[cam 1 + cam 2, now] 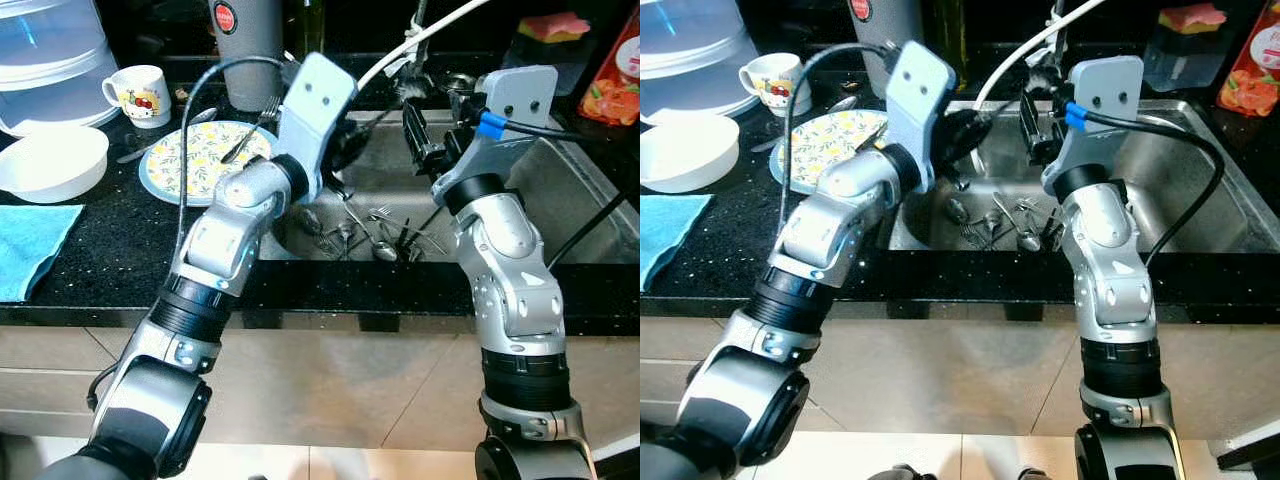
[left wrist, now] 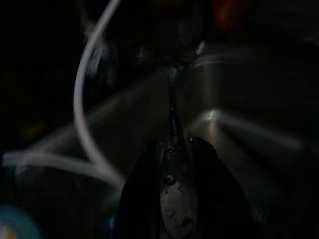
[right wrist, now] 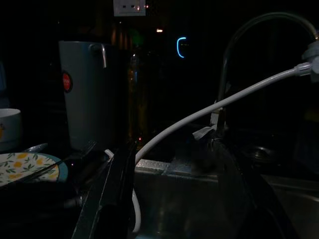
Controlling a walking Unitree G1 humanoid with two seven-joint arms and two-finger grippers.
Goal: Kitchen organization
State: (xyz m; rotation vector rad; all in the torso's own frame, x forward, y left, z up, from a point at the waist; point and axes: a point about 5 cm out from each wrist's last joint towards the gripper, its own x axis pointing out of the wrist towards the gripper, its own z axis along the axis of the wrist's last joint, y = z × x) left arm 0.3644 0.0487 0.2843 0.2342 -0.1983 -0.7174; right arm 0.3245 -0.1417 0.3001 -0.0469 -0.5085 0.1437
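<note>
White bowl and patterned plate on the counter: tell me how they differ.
The bowl is plain white; the plate has a yellow floral print and a blue rim. The bowl is deep with raised walls; the plate is shallow and flat. The bowl looks empty; the plate has a fork resting on it. The bowl sits further to the robot's left; the plate lies nearer the sink. Both stand on the black counter.

A blue cloth [image 1: 30,245] lies on the worktop near its front edge at the left; a sponge [image 1: 553,26] sits at the back right corner.
</note>
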